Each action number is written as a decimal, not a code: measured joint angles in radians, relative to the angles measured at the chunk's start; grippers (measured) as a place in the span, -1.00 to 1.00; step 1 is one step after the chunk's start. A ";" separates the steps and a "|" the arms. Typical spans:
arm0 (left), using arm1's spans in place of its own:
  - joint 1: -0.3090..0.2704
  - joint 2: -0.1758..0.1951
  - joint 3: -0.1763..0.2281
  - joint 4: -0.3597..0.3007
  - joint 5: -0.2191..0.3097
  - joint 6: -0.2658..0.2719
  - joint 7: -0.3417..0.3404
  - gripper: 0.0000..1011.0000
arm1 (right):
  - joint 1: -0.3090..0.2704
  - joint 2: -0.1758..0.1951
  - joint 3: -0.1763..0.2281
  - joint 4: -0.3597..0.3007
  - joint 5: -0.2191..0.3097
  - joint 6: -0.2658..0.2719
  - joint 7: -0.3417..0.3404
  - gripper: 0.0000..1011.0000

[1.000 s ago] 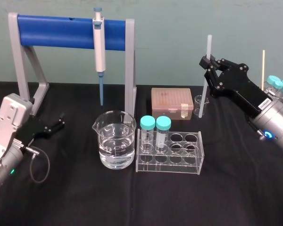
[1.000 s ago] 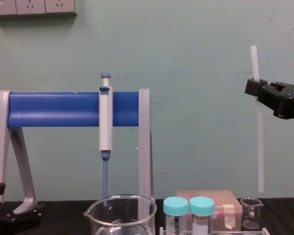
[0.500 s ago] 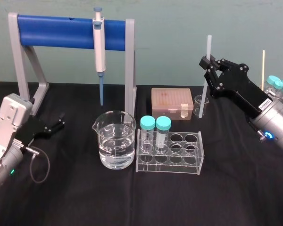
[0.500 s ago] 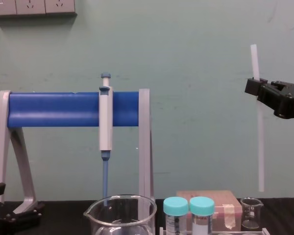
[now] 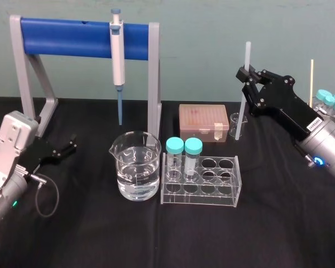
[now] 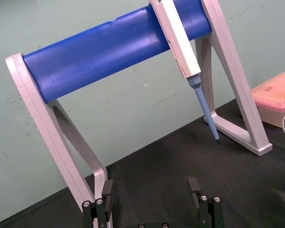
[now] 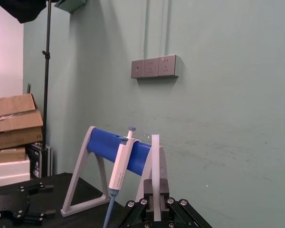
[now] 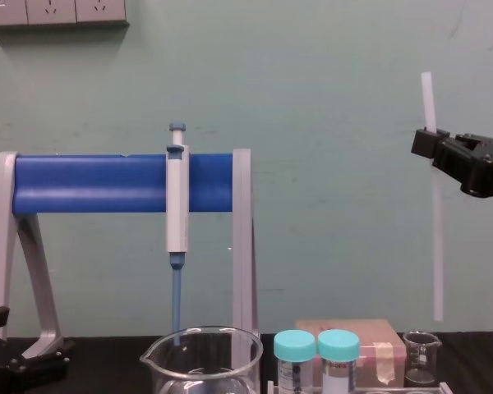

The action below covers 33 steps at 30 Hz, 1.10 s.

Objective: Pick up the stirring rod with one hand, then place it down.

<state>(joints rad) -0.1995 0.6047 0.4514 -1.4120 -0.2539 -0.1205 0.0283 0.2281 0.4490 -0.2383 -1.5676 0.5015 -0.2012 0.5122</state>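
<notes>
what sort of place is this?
Likely a lab bench, maybe staged: a pipette hanging on a blue stand, a beaker of clear liquid, capped tubes in a rack. The right gripper holds the stirring rod upright; left gripper idle, open.

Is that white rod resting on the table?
No, the right hand holds the rod upright, its lower end well above the table.

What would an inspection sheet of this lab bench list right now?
Surface: black table.
Job's things: stirring rod upright, lifted off the table.
Clutter: pipette on blue stand; water-filled beaker; tube rack with two capped tubes; pink tip box; small beaker.
Grippers: right gripper shut on the rod; left gripper open, parked low at left.
Cables: grey loop beside left gripper.
Surroundings: green wall, wall sockets.
</notes>
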 joint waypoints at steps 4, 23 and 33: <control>0.000 0.000 0.000 0.000 0.000 0.000 0.000 0.98 | -0.001 0.000 0.001 -0.002 0.000 0.000 0.000 -0.86; 0.000 0.000 0.000 0.000 0.000 0.000 0.000 0.98 | -0.003 -0.001 -0.002 0.001 0.003 0.004 0.001 -0.86; 0.000 0.000 0.000 0.000 0.000 0.000 0.000 0.98 | 0.006 -0.017 -0.027 0.060 0.004 -0.012 0.021 -0.87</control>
<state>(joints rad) -0.1995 0.6047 0.4514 -1.4120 -0.2539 -0.1205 0.0283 0.2343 0.4315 -0.2654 -1.5080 0.5052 -0.2130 0.5335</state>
